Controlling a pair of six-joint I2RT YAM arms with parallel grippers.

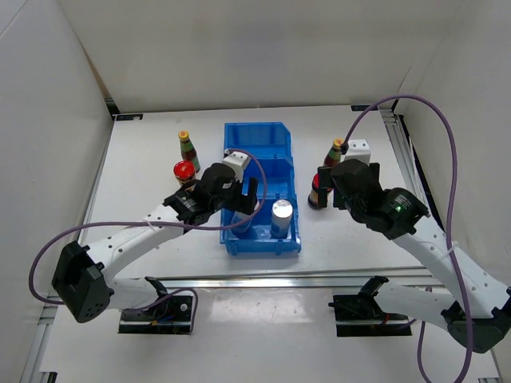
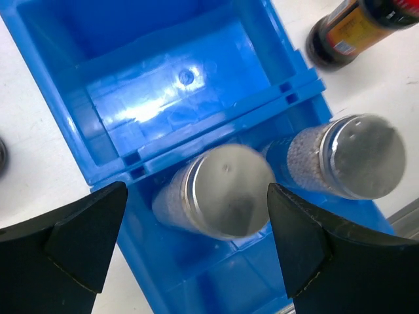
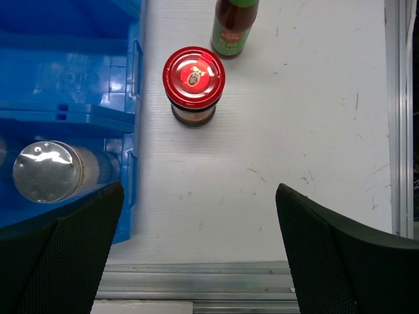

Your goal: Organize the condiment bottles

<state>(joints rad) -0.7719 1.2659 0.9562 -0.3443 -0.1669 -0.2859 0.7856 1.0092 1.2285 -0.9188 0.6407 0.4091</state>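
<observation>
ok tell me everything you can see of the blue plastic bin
The blue plastic bin is a glossy moulded rectangular box, open on top, split by two cross walls into a far, a middle and a near compartment. It sits flat on the white table between the two arms. The far compartment shows nothing inside. The near one holds two silver-capped shakers: the left shaker under the open left gripper, the right shaker beside it. The gripper does not appear to touch the bin.
</observation>
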